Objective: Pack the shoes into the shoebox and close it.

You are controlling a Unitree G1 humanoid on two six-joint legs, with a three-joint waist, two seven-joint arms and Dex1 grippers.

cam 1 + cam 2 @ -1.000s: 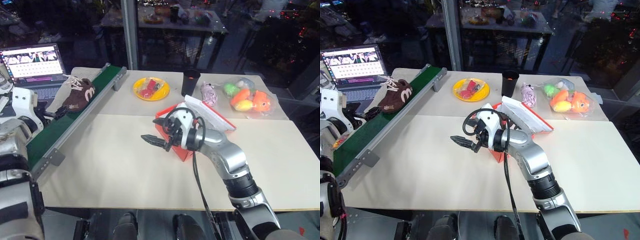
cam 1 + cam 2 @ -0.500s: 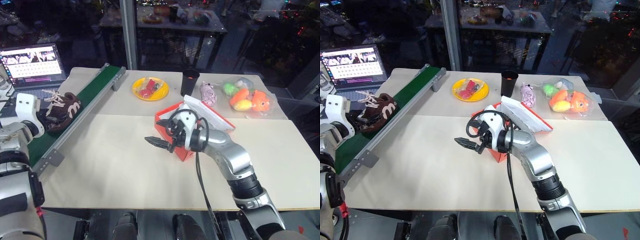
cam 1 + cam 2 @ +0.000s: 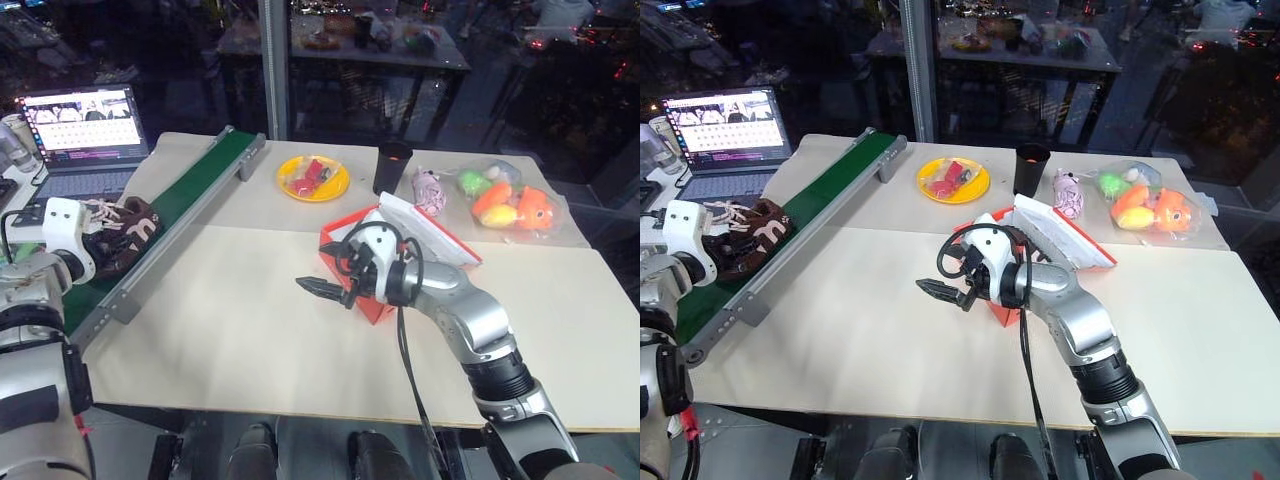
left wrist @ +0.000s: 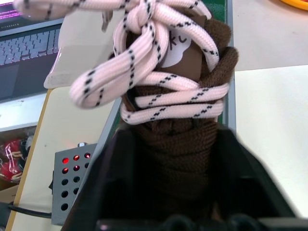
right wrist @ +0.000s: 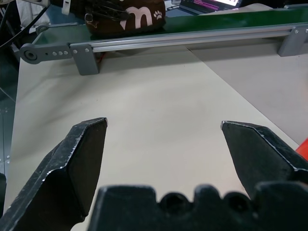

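One dark brown shoe (image 3: 128, 232) with cream laces lies on the near part of the green conveyor belt (image 3: 195, 190). My left gripper (image 3: 103, 240) is shut on it, its black fingers (image 4: 113, 168) pressed against both sides of the shoe (image 4: 175, 96). The red shoebox (image 3: 374, 306) stands open at the table's middle, its lid (image 3: 432, 232) tilted back and showing white. My right gripper (image 3: 318, 290) hovers open just left of the box, above bare tabletop, with nothing between its fingers (image 5: 82, 154).
A yellow plate (image 3: 313, 178) with small items, a black cup (image 3: 393, 167), a pink toy (image 3: 428, 190) and a bag of toy fruit (image 3: 510, 205) sit along the far side. A laptop (image 3: 85, 125) stands behind the belt. The near table (image 3: 230, 340) is bare.
The shoe has come down the belt toward my left gripper, which has sunk a little and shut on it. The right gripper has kept still and open. The camera has shifted.
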